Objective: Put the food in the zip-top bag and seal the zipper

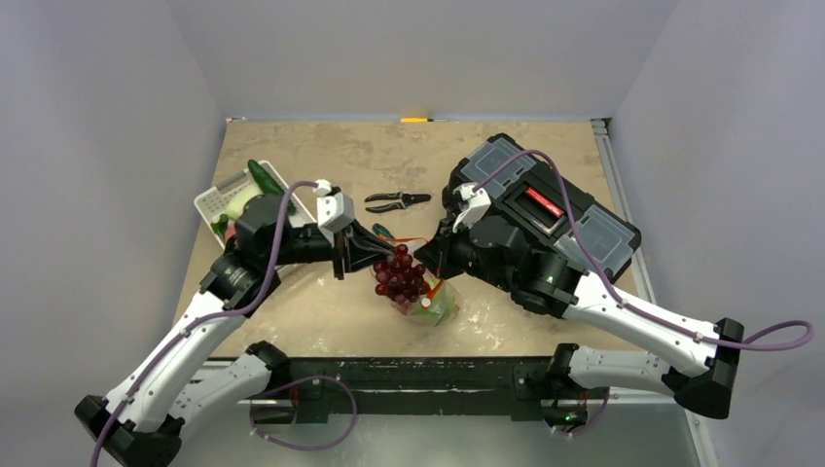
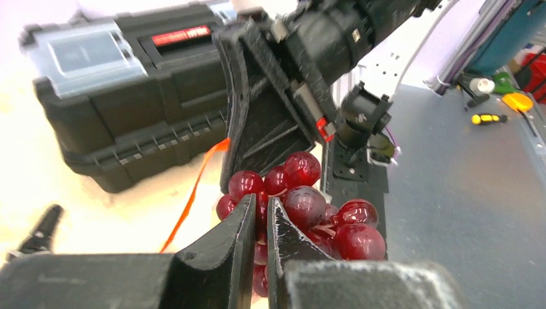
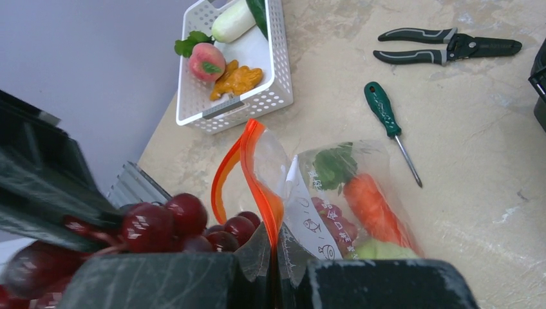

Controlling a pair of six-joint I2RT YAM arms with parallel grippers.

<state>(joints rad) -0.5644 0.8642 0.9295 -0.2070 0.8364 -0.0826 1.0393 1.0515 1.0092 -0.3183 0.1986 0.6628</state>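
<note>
My left gripper (image 1: 384, 255) (image 2: 261, 206) is shut on the dark red grape bunch (image 1: 401, 274) (image 2: 302, 206) and holds it over the mouth of the zip-top bag (image 1: 433, 304) (image 3: 341, 193). My right gripper (image 1: 428, 261) (image 3: 275, 248) is shut on the bag's orange-red zipper (image 3: 261, 174) and holds that edge up, so the mouth gapes. An orange carrot (image 3: 370, 206) with green leaves and something pale green (image 3: 380, 250) lie inside the bag. The lower grapes (image 3: 187, 219) hang at the opening, beside the strip.
A white slotted basket (image 1: 238, 199) (image 3: 283, 71) at the back left holds a peach (image 3: 206, 61), a cucumber (image 1: 265, 177) and other toy food. Pliers (image 1: 397, 201) (image 3: 444, 48) and a green-handled screwdriver (image 3: 386, 112) lie behind the bag. A black toolbox (image 1: 545, 209) (image 2: 129, 96) stands at the right.
</note>
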